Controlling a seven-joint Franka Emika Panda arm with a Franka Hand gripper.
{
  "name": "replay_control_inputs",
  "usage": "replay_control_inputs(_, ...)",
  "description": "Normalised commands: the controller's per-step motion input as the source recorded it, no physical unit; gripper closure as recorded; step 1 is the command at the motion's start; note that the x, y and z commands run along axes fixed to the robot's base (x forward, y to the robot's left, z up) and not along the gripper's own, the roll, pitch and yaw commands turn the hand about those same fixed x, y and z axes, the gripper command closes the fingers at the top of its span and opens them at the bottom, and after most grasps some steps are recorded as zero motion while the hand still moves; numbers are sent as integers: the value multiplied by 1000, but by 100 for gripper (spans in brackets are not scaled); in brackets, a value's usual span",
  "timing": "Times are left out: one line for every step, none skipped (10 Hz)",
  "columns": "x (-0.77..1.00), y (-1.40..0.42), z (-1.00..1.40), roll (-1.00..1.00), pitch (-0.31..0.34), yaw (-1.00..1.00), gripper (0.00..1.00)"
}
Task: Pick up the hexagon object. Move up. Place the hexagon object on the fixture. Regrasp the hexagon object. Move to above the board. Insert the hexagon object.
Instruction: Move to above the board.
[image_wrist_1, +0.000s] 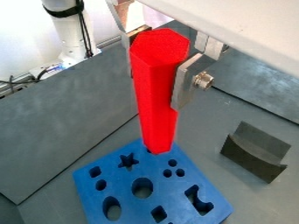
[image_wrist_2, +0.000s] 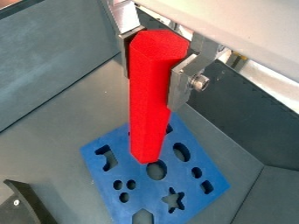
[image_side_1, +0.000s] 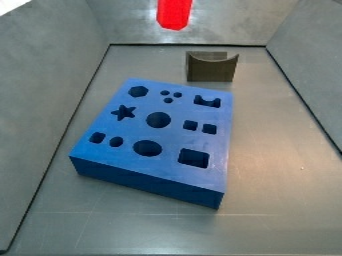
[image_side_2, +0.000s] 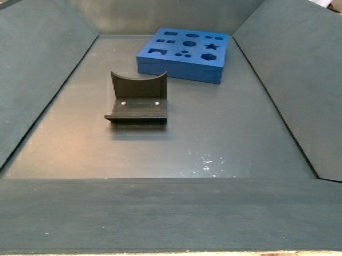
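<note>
1. One hand (image_wrist_1: 166, 66), closed on the hexagon object (image_wrist_1: 156, 92), holds it upright, high above the board (image_wrist_1: 93, 179).
2. Fixture (image_side_1: 211, 66) sits empty beside the board.

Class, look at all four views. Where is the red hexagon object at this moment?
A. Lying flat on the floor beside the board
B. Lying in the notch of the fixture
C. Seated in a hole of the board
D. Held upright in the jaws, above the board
D: in both wrist views the gripper clamps the hexagon object upright above the board, while the fixture sits empty.
</note>
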Motion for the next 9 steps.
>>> replay_control_inputs(-245,126,19,-231,-316,5,100)
replay_control_inputs(-245,126,19,-231,-315,5,100)
replay_control_inputs(-244,126,19,-231,-315,5,100)
replay_control_inputs(-244,126,19,-231,-315,5,100)
replay_control_inputs(-244,126,19,-231,-315,5,100)
replay_control_inputs(-244,126,19,-231,-315,5,100)
replay_control_inputs(-244,126,19,-231,-315,5,100)
replay_control_inputs(-244,126,19,-231,-315,5,100)
replay_control_inputs(-244,126,19,-231,-315,5,100)
